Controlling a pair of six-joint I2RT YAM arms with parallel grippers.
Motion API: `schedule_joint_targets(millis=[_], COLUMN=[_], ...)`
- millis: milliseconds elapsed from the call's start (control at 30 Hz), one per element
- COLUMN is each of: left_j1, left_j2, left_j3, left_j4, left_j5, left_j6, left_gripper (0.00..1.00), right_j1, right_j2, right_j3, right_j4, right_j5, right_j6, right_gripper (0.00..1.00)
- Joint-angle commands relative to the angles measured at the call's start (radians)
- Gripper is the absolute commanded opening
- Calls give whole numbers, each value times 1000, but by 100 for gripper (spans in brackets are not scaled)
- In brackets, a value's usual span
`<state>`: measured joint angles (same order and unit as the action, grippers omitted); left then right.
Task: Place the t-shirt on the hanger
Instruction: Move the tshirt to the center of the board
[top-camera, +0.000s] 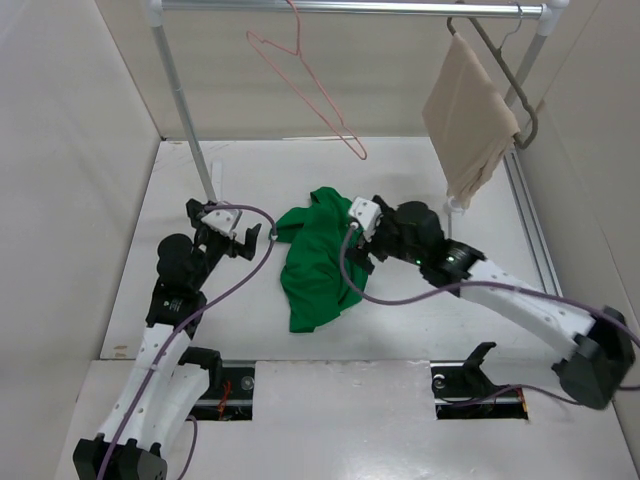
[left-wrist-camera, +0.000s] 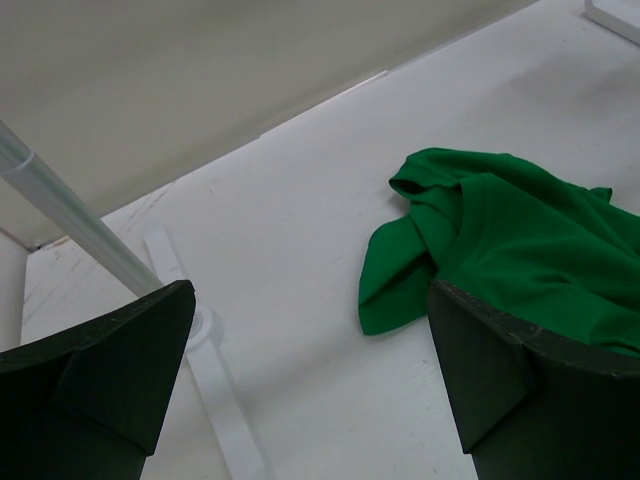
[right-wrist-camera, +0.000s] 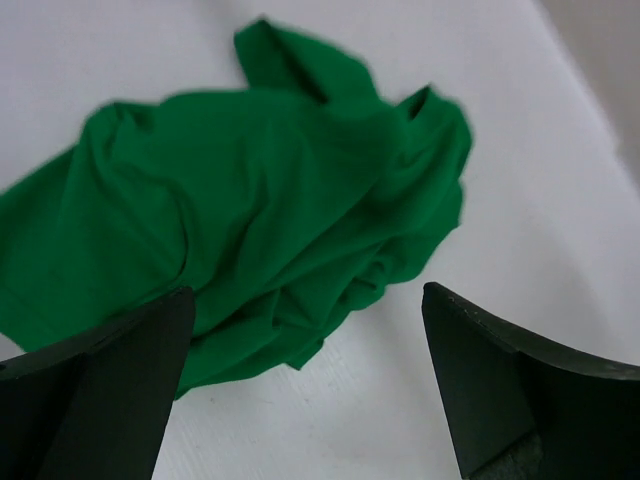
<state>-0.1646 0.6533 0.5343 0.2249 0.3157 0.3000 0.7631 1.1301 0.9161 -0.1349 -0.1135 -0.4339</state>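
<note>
The bright green t-shirt (top-camera: 315, 262) lies crumpled on the white table between my two arms. The thin pink hanger (top-camera: 312, 88) hangs empty by its hook from the rail at the back, above and behind the shirt. My left gripper (top-camera: 228, 218) stands open just left of the shirt; in its wrist view (left-wrist-camera: 310, 400) the t-shirt (left-wrist-camera: 500, 240) lies ahead to the right, with the rack's white foot and the shirt's edge showing between the fingers. My right gripper (top-camera: 352, 238) hovers open over the shirt's right edge; its view (right-wrist-camera: 305, 390) shows the t-shirt (right-wrist-camera: 260, 190) just beyond the fingers (right-wrist-camera: 110, 380).
A metal rack with a top rail (top-camera: 350, 8) and a left post (top-camera: 185, 100) stands at the back; its post (left-wrist-camera: 70, 215) and white foot (left-wrist-camera: 205, 370) lie near my left gripper. A beige garment (top-camera: 468, 115) hangs on a grey hanger (top-camera: 512, 78) at right. Walls enclose both sides.
</note>
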Motion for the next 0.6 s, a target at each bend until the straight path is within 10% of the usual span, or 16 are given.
schedule_joint_targets(millis=[0, 233, 367, 567], left_j1=[-15, -15, -15, -15], left_j2=[-6, -46, -55, -64], left_j3=[-14, -43, -43, -43], left_j4=[13, -6, -16, -25], left_j5=[17, -13, -35, -44], left_j6=[-22, -13, -4, 5], left_gripper=[100, 100, 100, 100], right_j1=[-50, -134, -157, -146], right_j2=[172, 519, 616, 510], right_j3=[-7, 127, 173, 148], right_j4=[161, 268, 268, 223], right_j5=[-81, -267, -432, -610], right_j6=[1, -9, -9, -142], right_gripper=[100, 88, 0, 0])
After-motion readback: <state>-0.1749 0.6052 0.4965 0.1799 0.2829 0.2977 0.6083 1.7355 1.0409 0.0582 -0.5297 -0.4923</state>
